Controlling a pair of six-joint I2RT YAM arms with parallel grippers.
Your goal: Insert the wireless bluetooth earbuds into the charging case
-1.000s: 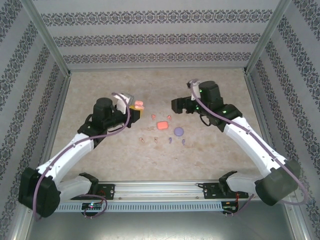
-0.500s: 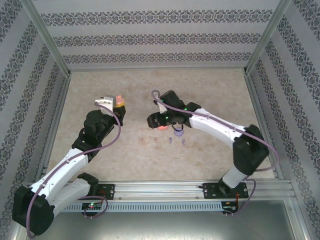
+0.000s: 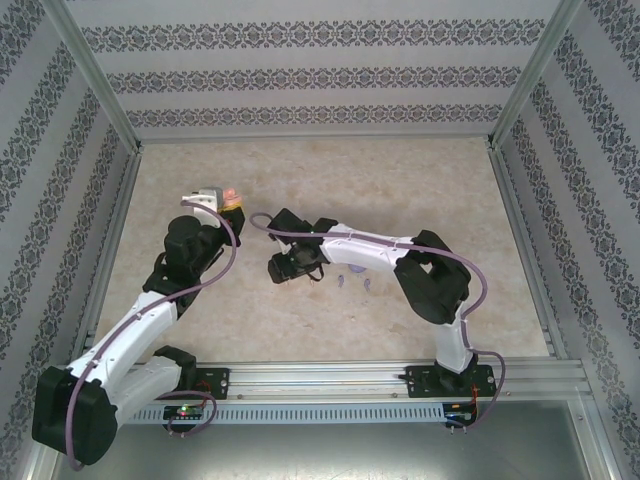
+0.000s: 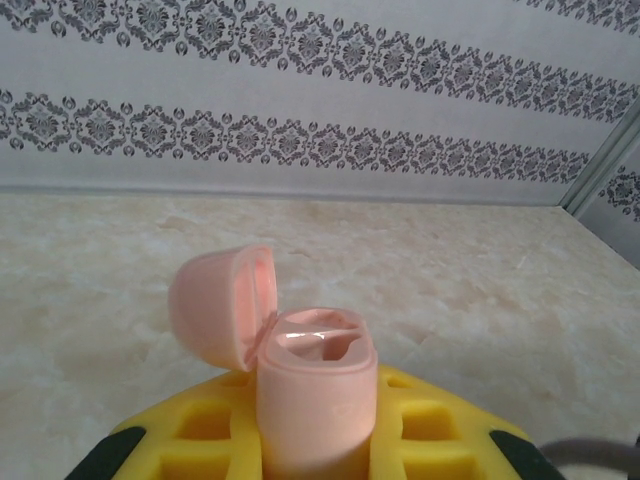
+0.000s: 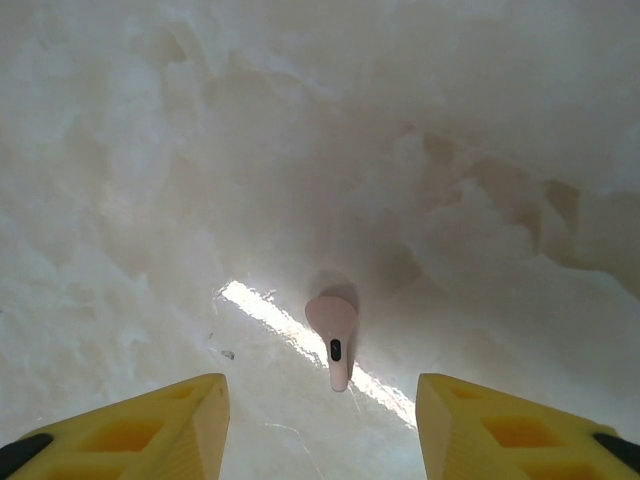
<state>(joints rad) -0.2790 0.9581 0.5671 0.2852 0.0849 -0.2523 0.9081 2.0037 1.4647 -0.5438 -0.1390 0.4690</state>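
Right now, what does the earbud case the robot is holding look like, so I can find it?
Look at the marbled beige table, then at the left gripper with yellow fingers. Pinched upright between them is the salmon-pink charging case. Unlike the tiny purple earbuds lying on the table, it is bigger and its rounded lid is flipped open.

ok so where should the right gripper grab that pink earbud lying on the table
Probably pinch the rounded head of the pink earbud across its two sides, coming straight down from above. It lies flat, its thin stem pointing back between the open fingers of the right gripper, which flank it.
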